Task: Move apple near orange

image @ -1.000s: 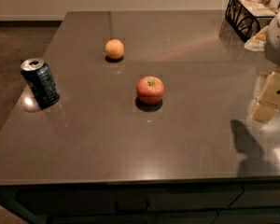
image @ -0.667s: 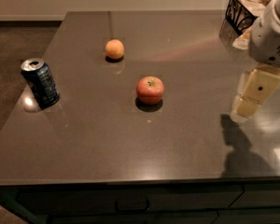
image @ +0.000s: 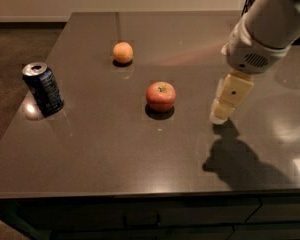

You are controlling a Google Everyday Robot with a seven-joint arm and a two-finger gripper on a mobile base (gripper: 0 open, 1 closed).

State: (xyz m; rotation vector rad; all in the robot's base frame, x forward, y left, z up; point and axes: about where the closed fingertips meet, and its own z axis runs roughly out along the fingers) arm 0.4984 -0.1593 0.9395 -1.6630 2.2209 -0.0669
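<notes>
The red apple with a yellowish patch around its stem dimple sits near the middle of the dark table. The small pale orange lies behind it and to the left, a good gap away. My gripper hangs from the white arm at the right, above the table and to the right of the apple, not touching it. It holds nothing.
A blue soda can stands upright near the table's left edge. A dark wire basket is at the back right corner, mostly hidden behind my arm. The table's front edge runs along the bottom.
My arm and gripper have moved left from the right edge toward the apple. The apple, orange and can have not moved.
</notes>
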